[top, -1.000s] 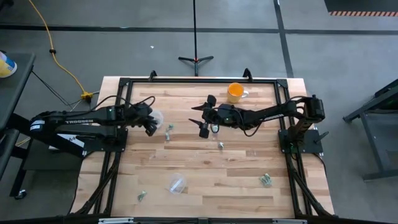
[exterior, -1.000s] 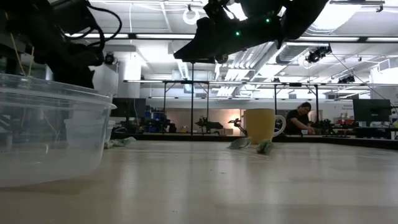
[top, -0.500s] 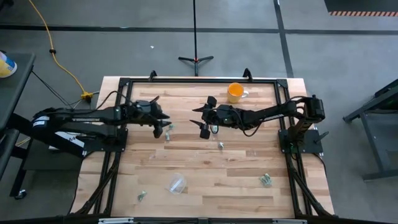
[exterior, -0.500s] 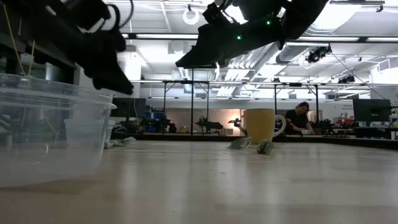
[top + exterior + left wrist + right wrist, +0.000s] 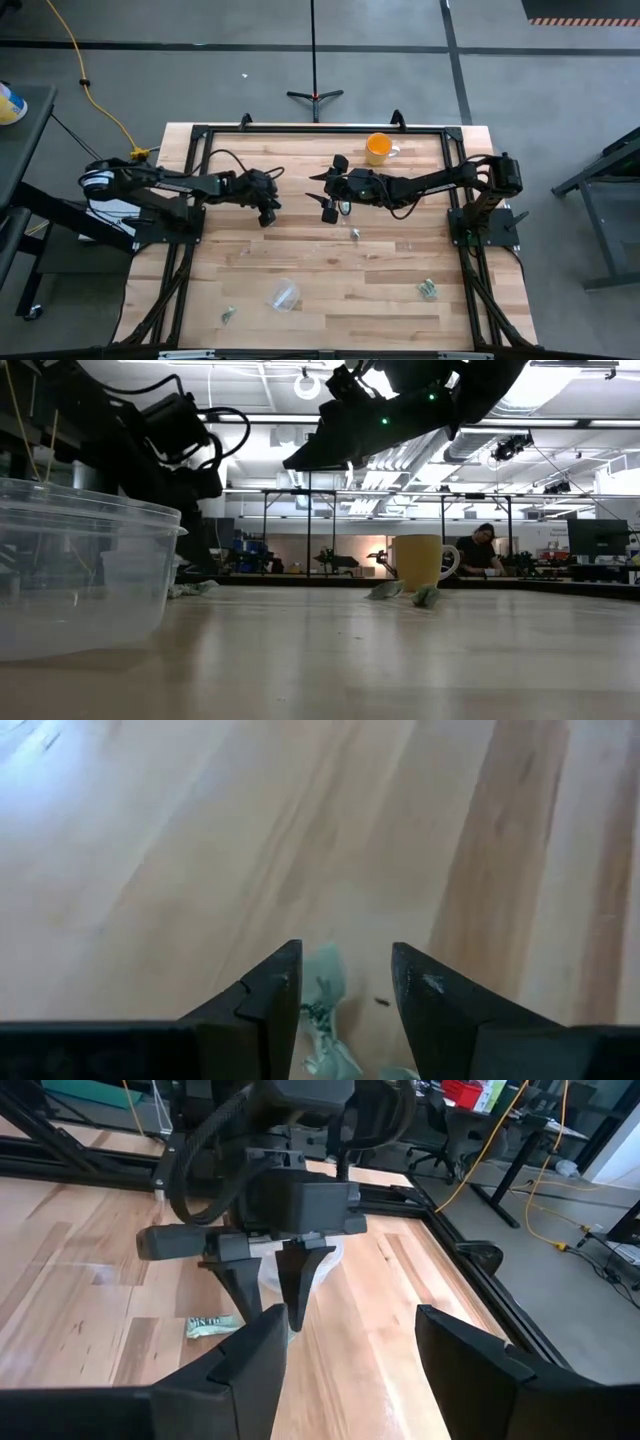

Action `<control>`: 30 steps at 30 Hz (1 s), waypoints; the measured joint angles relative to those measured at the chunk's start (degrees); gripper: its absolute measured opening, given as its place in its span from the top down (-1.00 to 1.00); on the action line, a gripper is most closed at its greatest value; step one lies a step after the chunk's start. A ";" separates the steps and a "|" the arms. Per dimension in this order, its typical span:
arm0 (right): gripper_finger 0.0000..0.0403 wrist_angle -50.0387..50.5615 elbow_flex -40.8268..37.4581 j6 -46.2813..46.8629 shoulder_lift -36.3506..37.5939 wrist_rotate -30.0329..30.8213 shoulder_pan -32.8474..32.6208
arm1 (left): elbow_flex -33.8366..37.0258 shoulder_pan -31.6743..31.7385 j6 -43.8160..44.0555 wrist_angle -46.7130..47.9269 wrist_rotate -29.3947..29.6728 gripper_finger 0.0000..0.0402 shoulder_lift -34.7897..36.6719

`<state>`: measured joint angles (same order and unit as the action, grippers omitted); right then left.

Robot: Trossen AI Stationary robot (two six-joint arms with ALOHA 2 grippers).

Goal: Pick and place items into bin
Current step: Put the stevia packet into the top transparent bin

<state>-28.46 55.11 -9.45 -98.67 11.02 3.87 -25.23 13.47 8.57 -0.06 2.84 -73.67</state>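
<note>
My left gripper (image 5: 268,208) points down over the middle of the table, open. One tiny grey-green item (image 5: 322,988) lies on the wood between its two fingers (image 5: 270,985), and I see no touch. The right wrist view shows the left gripper (image 5: 270,1312) from the front, with the item (image 5: 212,1325) at its tips. My right gripper (image 5: 333,188) hovers open just right of it, raised off the table (image 5: 330,440). Other items lie on the wood at centre (image 5: 354,233), near right (image 5: 428,290) and near left (image 5: 228,315).
An orange mug (image 5: 378,148) stands near the far edge. A clear plastic bin (image 5: 80,580) sits close to the near edge (image 5: 285,295), and a second clear container (image 5: 318,1258) stands behind the left gripper. A black frame (image 5: 300,130) borders the table.
My left gripper has travelled toward the table's right and come down, tipping its fingers downward over the item beside the far clear container. The right arm has kept still.
</note>
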 joint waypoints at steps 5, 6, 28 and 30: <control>-0.08 0.29 0.00 0.00 0.00 0.01 -0.01 | 0.00 0.00 -1.45 -0.24 0.74 0.05 -0.63; -0.08 0.36 0.00 -0.02 0.00 0.01 0.01 | 0.00 0.00 -1.62 -0.18 0.73 0.05 -0.63; -0.01 2.57 0.00 -0.04 -0.02 0.01 0.01 | -7.94 -0.04 -17.32 7.67 -3.70 0.05 -3.27; 0.00 2.59 0.00 -0.04 -0.02 -0.01 0.01 | -9.92 0.00 -18.16 11.51 -3.62 0.01 -4.92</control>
<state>-25.87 55.11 -9.50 -98.70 11.01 3.88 -35.15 13.47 -9.59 11.45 -0.78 -78.59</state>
